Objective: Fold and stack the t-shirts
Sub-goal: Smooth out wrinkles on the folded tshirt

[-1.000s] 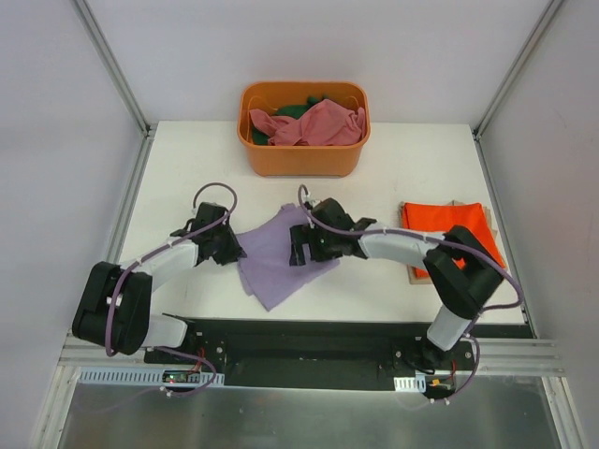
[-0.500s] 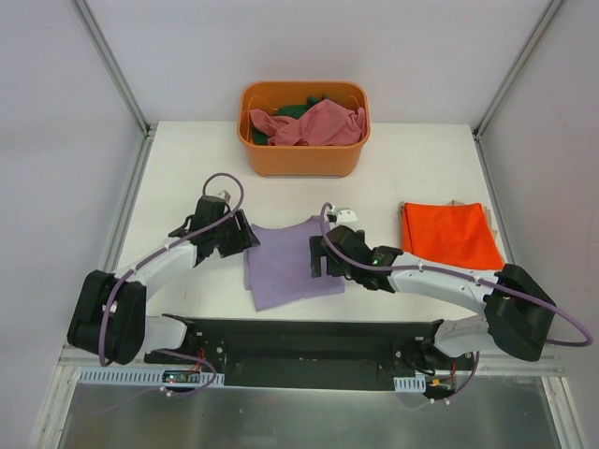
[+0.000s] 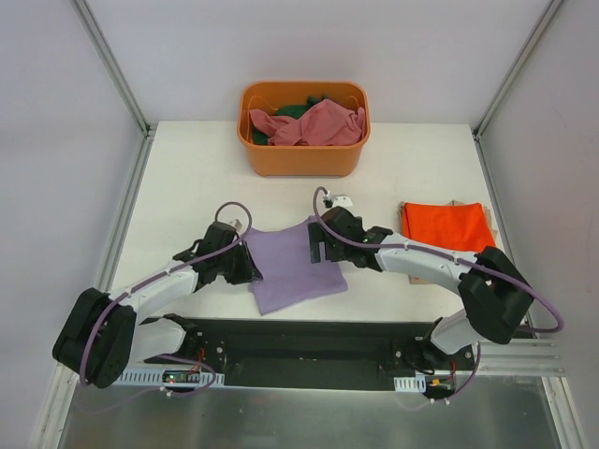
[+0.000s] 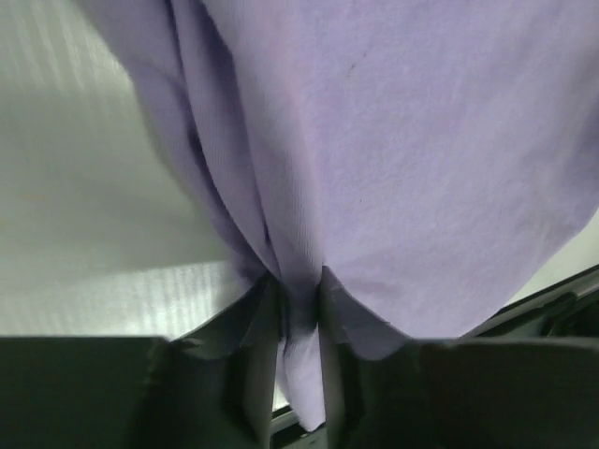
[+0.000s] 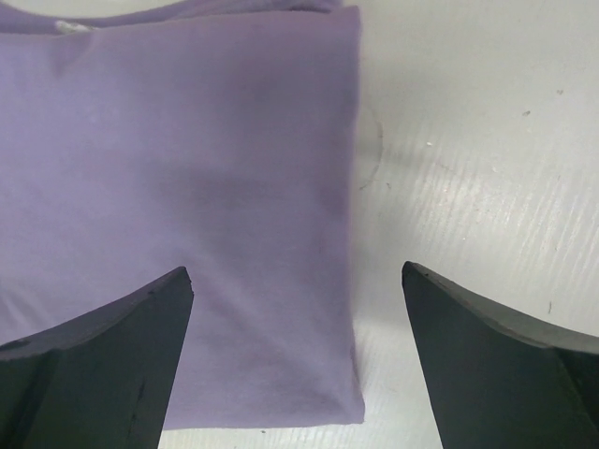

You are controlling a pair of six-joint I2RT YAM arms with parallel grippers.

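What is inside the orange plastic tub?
A crumpled dusty pink cloth t-shirt lies on top, with dark green cloth peeking behind it. Anything deeper in the orange plastic tub is covered.

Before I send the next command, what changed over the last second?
The left gripper, shut on the purple shirt, slid toward the near edge, and the shirt squared up from a skewed diamond. The right gripper now hangs open over its right edge. The orange shirt and tub stayed put.
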